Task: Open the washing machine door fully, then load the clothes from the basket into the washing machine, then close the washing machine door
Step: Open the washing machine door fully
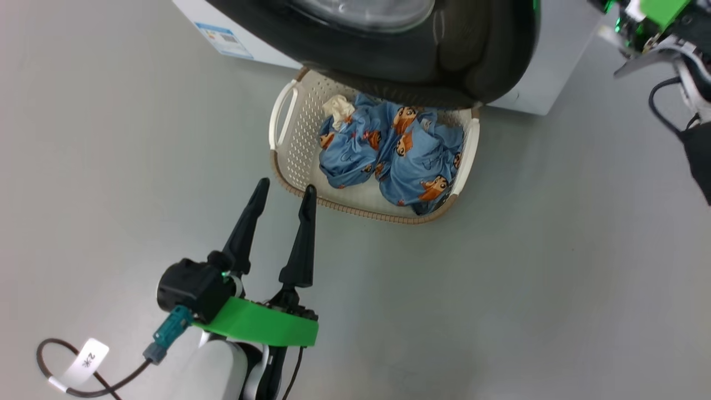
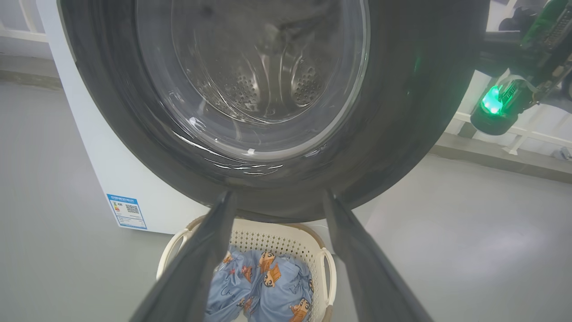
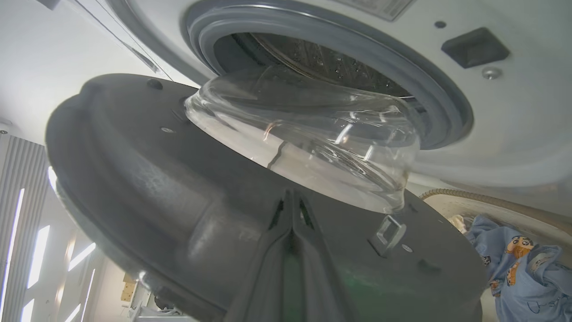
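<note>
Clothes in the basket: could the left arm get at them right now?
Probably yes. The left gripper is open, its tips just short of the basket's near rim, and the clothes lie uncovered there. The door overhangs only the basket's far edge.

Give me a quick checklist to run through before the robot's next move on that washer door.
1. The washing machine door fully open: not ok, it is only partly swung out from the grey gasket.
2. The right gripper set to push: ok, fingers shut, at the door's inner face.
3. The left gripper free: ok, open and empty, over the floor beside the basket.
4. The clothes ready: ok, piled in the basket.
5. Door clears the basket: cannot tell; its rim overlaps the basket's far edge in the head view.
</note>
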Controlling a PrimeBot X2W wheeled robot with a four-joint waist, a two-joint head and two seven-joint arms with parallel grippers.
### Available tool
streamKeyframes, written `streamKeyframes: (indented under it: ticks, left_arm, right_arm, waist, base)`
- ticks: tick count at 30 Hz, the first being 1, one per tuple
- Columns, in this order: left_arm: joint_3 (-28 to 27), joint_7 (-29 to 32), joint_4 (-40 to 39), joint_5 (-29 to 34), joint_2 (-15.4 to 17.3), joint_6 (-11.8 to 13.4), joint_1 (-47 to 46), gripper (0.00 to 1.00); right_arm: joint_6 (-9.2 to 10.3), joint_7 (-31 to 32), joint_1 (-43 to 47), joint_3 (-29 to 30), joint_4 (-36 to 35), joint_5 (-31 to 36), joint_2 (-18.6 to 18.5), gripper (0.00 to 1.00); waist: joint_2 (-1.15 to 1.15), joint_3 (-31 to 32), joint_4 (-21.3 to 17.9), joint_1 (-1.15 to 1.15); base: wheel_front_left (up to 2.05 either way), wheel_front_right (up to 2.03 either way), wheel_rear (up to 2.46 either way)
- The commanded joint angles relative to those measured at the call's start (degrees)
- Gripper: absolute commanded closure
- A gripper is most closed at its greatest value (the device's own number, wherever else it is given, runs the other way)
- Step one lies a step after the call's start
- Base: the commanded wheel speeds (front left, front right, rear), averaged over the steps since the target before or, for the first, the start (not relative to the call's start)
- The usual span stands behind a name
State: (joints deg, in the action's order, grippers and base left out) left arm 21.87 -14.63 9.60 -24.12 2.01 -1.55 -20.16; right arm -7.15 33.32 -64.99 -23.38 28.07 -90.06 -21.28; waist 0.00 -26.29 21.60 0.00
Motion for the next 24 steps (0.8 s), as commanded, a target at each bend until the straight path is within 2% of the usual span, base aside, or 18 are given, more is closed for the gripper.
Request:
streamKeyframes:
  ticks: [1, 20, 24]
  left_arm:
    - [-2.18, -0.37, -0.88, 0.97, 0.87, -0.23, 1.13, 0.0]
    - [-4.75, -0.37, 1.11, 5.26, 0.87, -2.01, 5.54, 0.0]
    - [-5.03, -0.37, 1.87, 7.86, 0.87, -2.19, 6.31, 0.0]
  right_arm:
    - [-0.34, 0.74, 1.73, -0.56, -2.15, -0.56, 1.99, 1.0]
    - [-0.34, 3.8, 10.21, -3.25, -5.13, -1.02, 5.0, 1.0]
    - [-0.34, 4.53, 11.9, -3.89, -6.14, -1.13, 5.98, 1.0]
  waist:
    - [0.0, 1.42, -0.61, 0.0]
    - [0.0, 8.08, -1.23, 0.0]
    - [0.0, 8.97, -1.39, 0.0]
  base:
    - [0.0, 0.0, 0.0]
    - [0.0, 0.0, 0.0]
    - [0.0, 0.0, 0.0]
